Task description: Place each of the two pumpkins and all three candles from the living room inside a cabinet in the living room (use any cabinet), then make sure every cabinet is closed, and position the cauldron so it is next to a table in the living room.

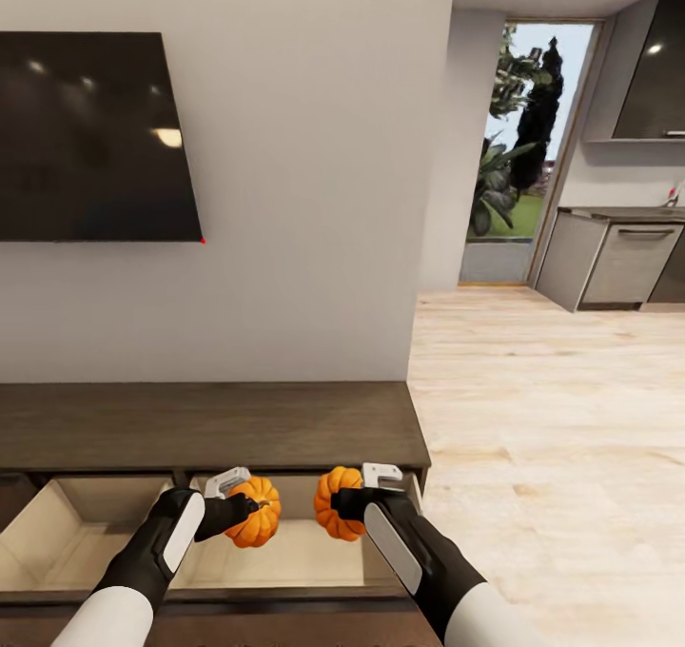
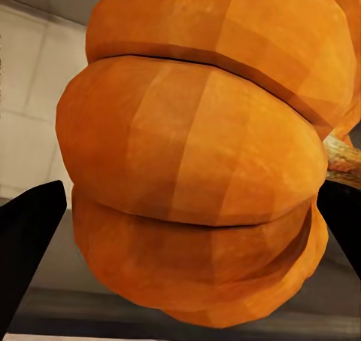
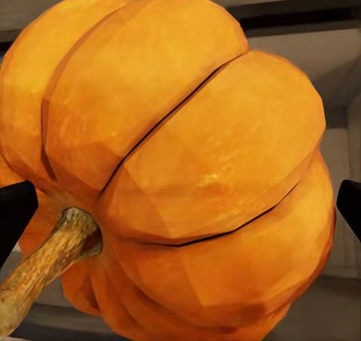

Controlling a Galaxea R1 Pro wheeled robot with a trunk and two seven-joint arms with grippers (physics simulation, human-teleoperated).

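I'm holding both pumpkins over the open drawers of the cabinet [image 1: 209,419]: left pincer [image 1: 245,504] gripping the left pumpkin [image 1: 257,512], right pincer [image 1: 347,502] gripping the right pumpkin [image 1: 338,504], near the cabinet's right end. Next I'm guessing lower, release, then shut drawers.

Matt ribbed pumpkins [image 1: 255,512], dark wood-grain cabinet [image 1: 209,423], glossy TV [image 1: 90,138]
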